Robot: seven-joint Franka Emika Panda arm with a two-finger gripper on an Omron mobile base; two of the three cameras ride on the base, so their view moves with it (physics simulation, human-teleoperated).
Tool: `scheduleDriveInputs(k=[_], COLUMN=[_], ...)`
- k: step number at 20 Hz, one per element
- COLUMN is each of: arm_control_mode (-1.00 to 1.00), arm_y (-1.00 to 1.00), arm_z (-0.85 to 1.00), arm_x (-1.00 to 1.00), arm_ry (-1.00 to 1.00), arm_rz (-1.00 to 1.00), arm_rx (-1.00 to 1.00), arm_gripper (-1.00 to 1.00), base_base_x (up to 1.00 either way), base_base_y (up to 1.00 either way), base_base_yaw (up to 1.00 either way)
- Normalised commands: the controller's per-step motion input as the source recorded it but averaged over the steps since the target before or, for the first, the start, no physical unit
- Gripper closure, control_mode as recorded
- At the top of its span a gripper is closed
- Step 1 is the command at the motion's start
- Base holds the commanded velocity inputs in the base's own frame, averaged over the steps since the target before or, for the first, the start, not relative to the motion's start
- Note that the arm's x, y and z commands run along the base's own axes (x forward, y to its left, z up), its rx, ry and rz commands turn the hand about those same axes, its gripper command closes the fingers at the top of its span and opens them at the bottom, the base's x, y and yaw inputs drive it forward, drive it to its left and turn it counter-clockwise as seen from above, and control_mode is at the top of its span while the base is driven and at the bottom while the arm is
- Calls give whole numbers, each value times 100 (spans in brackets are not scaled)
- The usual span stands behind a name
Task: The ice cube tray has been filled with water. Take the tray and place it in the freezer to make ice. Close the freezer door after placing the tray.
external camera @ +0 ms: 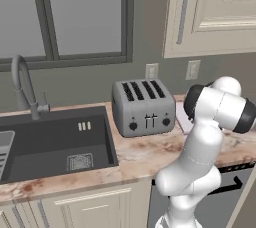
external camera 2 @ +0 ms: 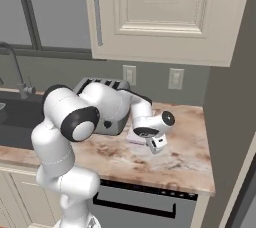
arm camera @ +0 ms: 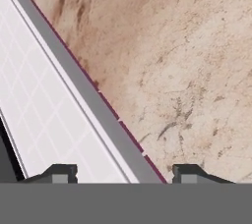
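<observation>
Pick-up stage of the ice-making task, shown from 3 cameras. The ice cube tray (arm camera: 44, 115) lies flat on the marbled desk (external camera 2: 185, 142), just beside the right end of the grey 4-slot toaster (external camera: 143, 107); in the left base view a pale corner of it shows between the toaster and the arm, and in the right base view it shows under the wrist. The tool (external camera 2: 156, 144) is lowered over the tray's long outer edge. In the hand view the 2 fingertips (arm camera: 60, 175) stand apart with that dark-pink-trimmed edge running diagonally between them, 1 tip over the gridded tray surface and the other over bare desk. The jaws are parted and straddle the rim, and no contact with it can be made out, so nothing is gripped.

Judged step: the grasp of the tray, the first of 3 (take, place in the freezer, shut the freezer door). Nothing of the later steps is done.

What the next move calls for, as a judgement: the jaws need to close squarely on the thin rim, which crosses the gap at a slant, so a pinch may seat near a corner. Since the tray is said to hold water, it should then be lifted level and carried without tilt.

Writing and labels: none legible. The toaster front carries 2 round knobs and 2 levers, unmarked.
</observation>
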Motion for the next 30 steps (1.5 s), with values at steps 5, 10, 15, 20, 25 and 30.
scheduleDriveInputs(k=[5,10,15,20,25,30], arm_control_mode=[-100,-100,-100,-100,-100,-100], arm_y=[29,37,16,0,0,0], arm_z=[-32,-14,15,47,36,32], arm_x=[18,14,-4,-23,-19,-30], arm_ry=[-10,-2,0,4,1,0], arm_rz=[0,1,4,6,7,4], arm_rx=[2,2,2,0,0,0], arm_gripper=[100,100,100,100,100,100], base_base_x=[0,0,0,0,0,0], base_base_y=[0,0,0,0,0,0], base_base_yaw=[0,0,0,0,0,0])
